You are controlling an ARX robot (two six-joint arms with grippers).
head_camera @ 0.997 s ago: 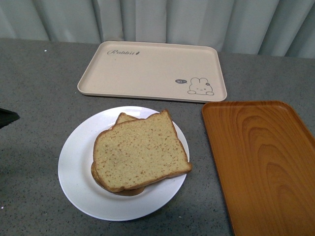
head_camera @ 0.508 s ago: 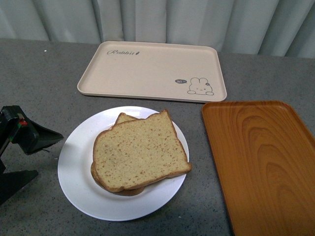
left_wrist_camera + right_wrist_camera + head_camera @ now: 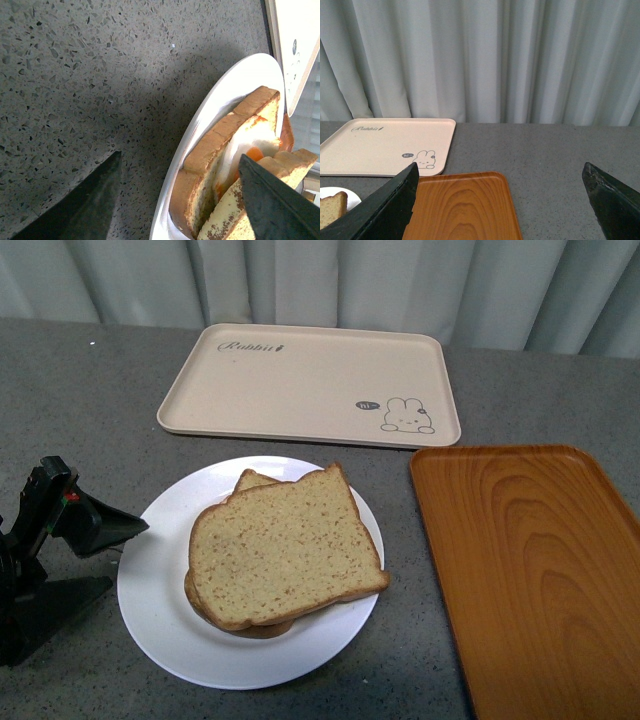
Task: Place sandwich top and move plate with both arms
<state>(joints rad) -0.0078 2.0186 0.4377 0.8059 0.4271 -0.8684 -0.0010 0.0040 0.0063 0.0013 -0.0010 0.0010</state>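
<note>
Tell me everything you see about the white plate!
The plate is round, shallow and glossy white. It lies flat on the gray speckled table, beside an orange tray. On it lies the top slice over a slice with egg. The open left gripper straddles the plate's left rim; I cannot tell if it touches.

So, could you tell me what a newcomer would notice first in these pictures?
The sandwich top catches the eye first, lying on the stack in the middle of the white plate; the left wrist view shows fried egg beneath it. The left hand is open at the plate's left rim. A beige rabbit tray lies behind the plate and an orange wood-grain tray to its right.
</note>
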